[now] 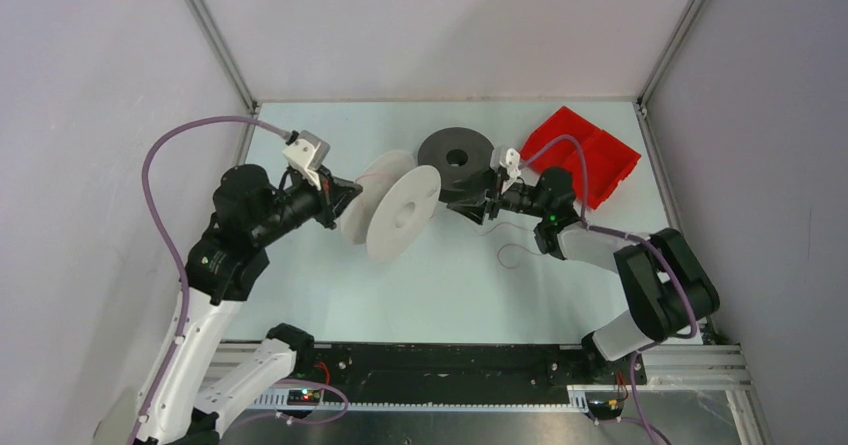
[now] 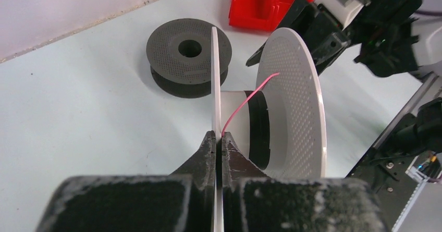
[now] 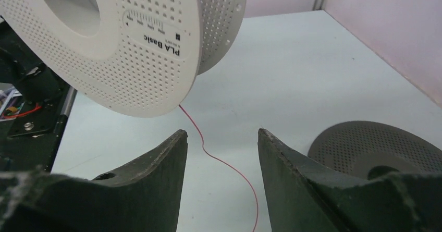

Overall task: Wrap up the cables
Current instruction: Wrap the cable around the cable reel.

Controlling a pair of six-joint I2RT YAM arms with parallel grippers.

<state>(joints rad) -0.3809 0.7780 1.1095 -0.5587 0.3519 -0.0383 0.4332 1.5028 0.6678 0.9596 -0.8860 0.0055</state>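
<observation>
My left gripper is shut on the near flange of the white spool, holding it on edge above the table. A thin red cable runs from the jaws' tips across the spool's hub. In the right wrist view the cable drops from behind the white spool and passes between the fingers of my right gripper, which is open and touches nothing. The cable's loose end loops on the table. The dark grey spool lies flat behind my right gripper.
A red bin stands at the back right, just behind the right arm's wrist. Grey enclosure walls close in the table on the left, back and right. The arm bases and a black rail run along the near edge.
</observation>
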